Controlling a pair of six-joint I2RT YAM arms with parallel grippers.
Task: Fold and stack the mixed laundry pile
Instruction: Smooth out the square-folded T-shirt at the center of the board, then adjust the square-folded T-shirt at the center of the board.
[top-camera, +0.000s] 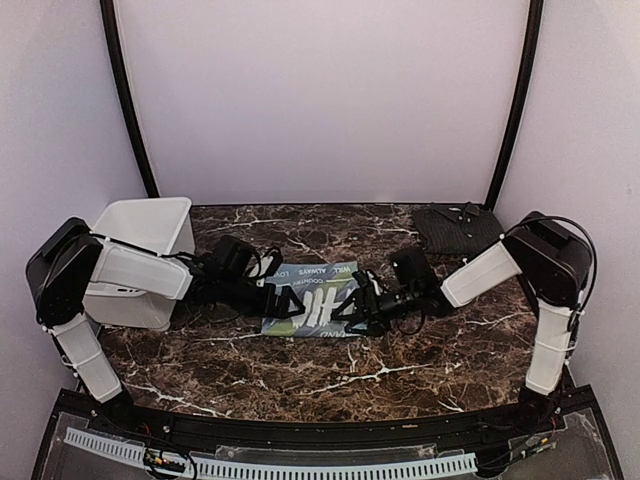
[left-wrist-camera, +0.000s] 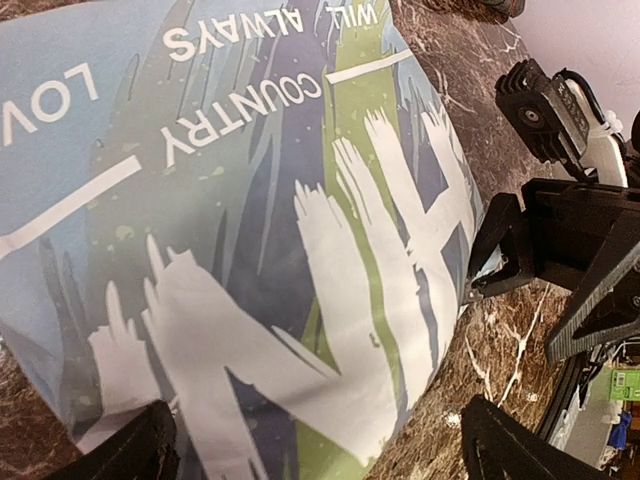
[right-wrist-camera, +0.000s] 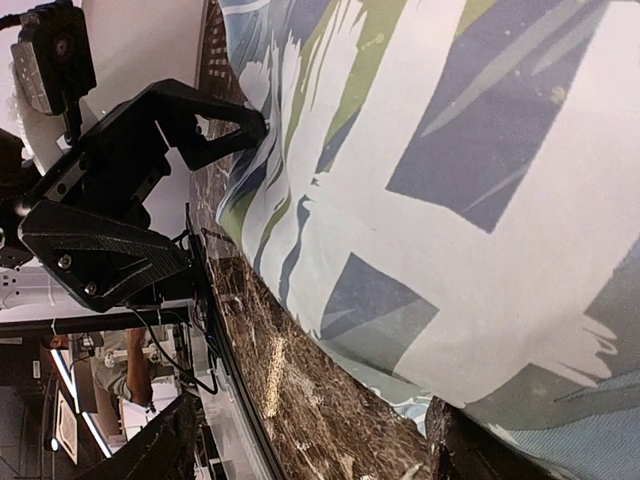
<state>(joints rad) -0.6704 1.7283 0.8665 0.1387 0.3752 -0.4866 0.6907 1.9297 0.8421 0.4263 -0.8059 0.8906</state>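
Dark brown marbled table (top-camera: 300, 370), pale walls on three sides.

Light blue T-shirt (top-camera: 315, 283) lies mid-table, flat, print side up. It looks already folded down to a compact rectangle. The black pinstriped shirt (top-camera: 455, 230) sits well apart from it at the rear right corner, also as a small folded pad. The two garments are not yet stacked. White bin (top-camera: 150, 225) stands at rear left, clear of both.

Step in hand, as I read it: both arms reach in low at opposite side edges of the T-shirt, either for one last fold or to lift it for stacking. I cannot tell which.

Left gripper (left-wrist-camera: 325, 455): jaws spread as wide as I see them go, nothing between them but the printed fabric below. Its fingertips (left-wrist-camera: 130, 450) sit low over the near corner. I judge it empty.

Right gripper (right-wrist-camera: 305, 452): jaws also spread, though less than fully. From the left wrist camera, one tip sits right at the shirt's edge where cloth meets marble. I cannot confirm contact. No fabric is pinched yet.

Next move calls for getting a finger under all layers on both sides at once, then closing evenly. Catching only the top layer would peel the fold open on lifting.
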